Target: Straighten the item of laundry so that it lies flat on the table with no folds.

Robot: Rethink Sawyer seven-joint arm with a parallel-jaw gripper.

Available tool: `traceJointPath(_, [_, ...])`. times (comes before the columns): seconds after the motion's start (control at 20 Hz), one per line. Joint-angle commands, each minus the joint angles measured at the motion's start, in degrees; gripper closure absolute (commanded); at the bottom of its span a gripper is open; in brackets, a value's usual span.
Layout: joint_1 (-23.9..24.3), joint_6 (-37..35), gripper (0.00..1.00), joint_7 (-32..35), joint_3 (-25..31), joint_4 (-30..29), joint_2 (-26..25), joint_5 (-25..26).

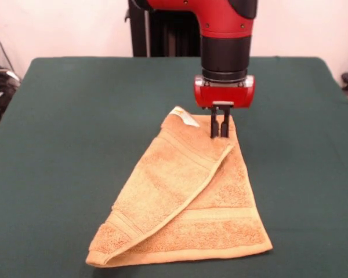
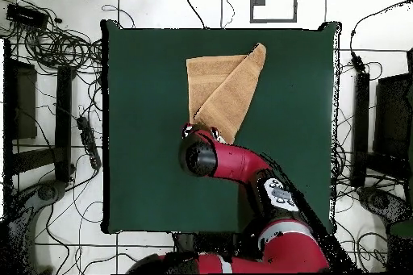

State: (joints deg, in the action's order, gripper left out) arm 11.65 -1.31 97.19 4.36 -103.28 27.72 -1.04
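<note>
The orange-tan towel [image 1: 188,200] lies on the dark green table [image 1: 75,127], folded diagonally, with one flap laid over the rest from the front left corner up to the far corner. Its white tag [image 1: 184,116] shows at the far edge. My gripper [image 1: 220,135] points straight down at the towel's far corner. Its two black fingers stand close together with their tips on the cloth. In the overhead view the towel [image 2: 223,86] lies at the table's [image 2: 137,167] far middle. There the arm's wrist [image 2: 199,157] hides the gripper at the towel's near tip.
The red arm [image 2: 266,187] reaches in from the bottom right of the overhead view. Cables and equipment [image 2: 56,54] lie on the floor around the table.
</note>
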Motion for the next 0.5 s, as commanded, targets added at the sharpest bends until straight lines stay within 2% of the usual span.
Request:
traceJointPath(0.05, [-2.5, -13.9, 1.00, -3.0, -2.5, 4.5, 0.8, 6.3])
traceJointPath(0.5, [0.2, -25.3, 1.00, -3.5, -0.5, 8.4, 5.9, 9.2])
